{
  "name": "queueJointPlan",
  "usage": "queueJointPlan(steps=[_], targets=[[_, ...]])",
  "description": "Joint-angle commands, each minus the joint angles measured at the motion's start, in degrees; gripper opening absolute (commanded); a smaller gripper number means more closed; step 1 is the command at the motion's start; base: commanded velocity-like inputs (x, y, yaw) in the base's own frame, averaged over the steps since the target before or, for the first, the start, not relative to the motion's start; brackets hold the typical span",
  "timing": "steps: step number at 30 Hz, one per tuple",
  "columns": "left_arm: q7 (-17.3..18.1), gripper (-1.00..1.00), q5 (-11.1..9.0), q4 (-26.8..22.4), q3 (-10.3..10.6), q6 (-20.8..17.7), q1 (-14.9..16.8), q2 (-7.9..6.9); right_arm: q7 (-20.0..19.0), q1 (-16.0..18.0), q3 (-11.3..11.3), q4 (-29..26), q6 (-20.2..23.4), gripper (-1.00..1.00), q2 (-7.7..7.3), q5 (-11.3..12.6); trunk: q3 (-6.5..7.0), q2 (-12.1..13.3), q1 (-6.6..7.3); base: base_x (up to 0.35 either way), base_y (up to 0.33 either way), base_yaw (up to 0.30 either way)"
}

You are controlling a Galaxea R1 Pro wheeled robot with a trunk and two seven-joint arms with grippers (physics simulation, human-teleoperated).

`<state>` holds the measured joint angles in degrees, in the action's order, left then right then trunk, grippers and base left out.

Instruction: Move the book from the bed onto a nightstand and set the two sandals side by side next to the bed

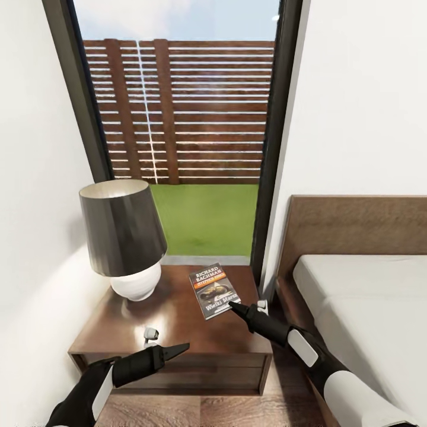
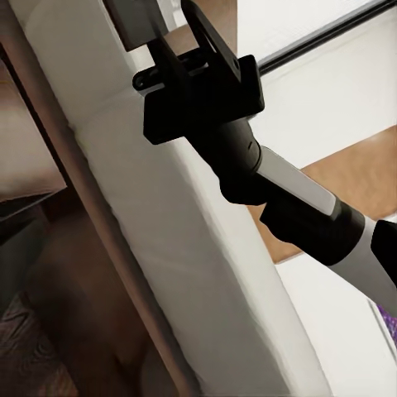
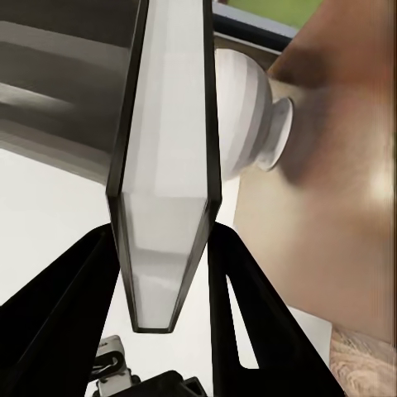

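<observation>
Book sits over the nightstand surface beside the lamp, its edge clamped between the right gripper fingers; release it tilted and it could slide off. Left gripper: cannot tell.

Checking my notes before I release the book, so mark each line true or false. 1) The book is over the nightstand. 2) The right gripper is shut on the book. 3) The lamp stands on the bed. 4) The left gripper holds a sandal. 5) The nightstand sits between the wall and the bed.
1) True: the book is over the nightstand, near its bed-side edge.
2) True: the right gripper has its fingers clamped on the book's edge.
3) False: the lamp stands on the nightstand, on the wall side.
4) False: the left gripper holds nothing and hangs at the nightstand's front edge.
5) True: the wall is on one side and the bed on the other.
</observation>
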<state>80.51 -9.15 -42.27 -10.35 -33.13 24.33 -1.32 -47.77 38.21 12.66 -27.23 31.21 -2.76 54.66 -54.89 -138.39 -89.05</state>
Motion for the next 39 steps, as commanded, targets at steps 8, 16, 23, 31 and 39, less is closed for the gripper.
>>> queueJointPlan(steps=[8,16,23,31,39], targets=[[-2.66,1.00,-0.08,0.04,-0.02,-0.54,0.02,0.03,0.05,0.03,0.25,-0.02,0.43,-1.00,-0.06,0.71,-1.49,-3.25,-1.75,0.000,0.000,0.000],[-3.33,1.00,-0.08,0.06,-0.02,-0.49,0.02,0.07,0.06,0.03,0.26,-0.02,0.43,-1.00,-0.06,0.71,-2.88,-4.89,-2.71,0.000,0.000,0.000],[-3.35,1.00,-0.08,0.05,0.01,-0.46,0.02,0.08,0.04,0.05,0.25,-0.02,0.43,-1.00,-0.06,0.71,-3.54,-4.93,-2.78,0.000,0.000,0.000],[-3.42,1.00,-0.08,0.06,0.05,-0.45,0.02,0.09,0.04,0.04,0.25,-0.02,0.43,-1.00,-0.06,0.71,-5.31,-5.04,-2.99,0.000,0.000,0.000],[-3.43,1.00,-0.09,0.08,-0.02,-0.45,0.02,0.81,0.05,0.03,0.26,-0.02,0.43,-1.00,-0.06,0.71,-6.64,-5.12,-3.14,0.000,0.000,0.000]])
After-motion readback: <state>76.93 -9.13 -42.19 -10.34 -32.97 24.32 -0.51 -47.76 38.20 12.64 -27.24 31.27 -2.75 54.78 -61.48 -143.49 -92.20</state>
